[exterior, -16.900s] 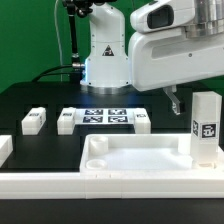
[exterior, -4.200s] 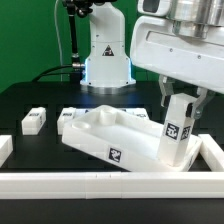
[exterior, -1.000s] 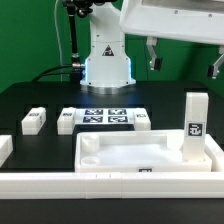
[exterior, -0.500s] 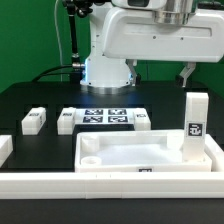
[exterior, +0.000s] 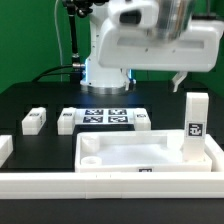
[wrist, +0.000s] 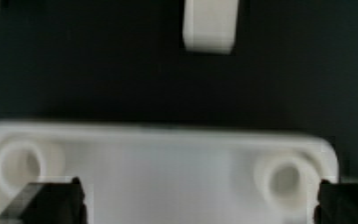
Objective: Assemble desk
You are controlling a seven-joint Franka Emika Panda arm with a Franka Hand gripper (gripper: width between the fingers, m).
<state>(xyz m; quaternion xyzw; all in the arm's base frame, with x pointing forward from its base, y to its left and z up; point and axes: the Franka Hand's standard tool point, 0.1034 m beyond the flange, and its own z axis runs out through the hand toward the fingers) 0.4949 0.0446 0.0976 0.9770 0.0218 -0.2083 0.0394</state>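
Observation:
The white desk top (exterior: 130, 150) lies flat near the front of the table, rim up. One white tagged leg (exterior: 197, 126) stands upright in its corner at the exterior view's right. Three loose legs lie behind it: one (exterior: 33, 120), another (exterior: 68, 120) and a third (exterior: 142, 121). My gripper (exterior: 152, 78) hangs open and empty above the desk top, touching nothing. In the wrist view the gripper (wrist: 202, 205) shows dark fingers (wrist: 59, 203) spread wide over the desk top (wrist: 158, 160), which has two round corner sockets. A loose leg (wrist: 211, 25) lies beyond it.
The marker board (exterior: 105, 117) lies between the loose legs. A long white border rail (exterior: 100, 186) runs along the front, with rail pieces at the exterior view's right (exterior: 214, 150) and left (exterior: 5, 148). The robot base (exterior: 105, 60) stands at the back.
The desk top, tipped up 4.2 s ago with the gripper at the leg, now lies flat with the leg released. Over the last second the raised gripper has turned and shifted toward the exterior view's left.

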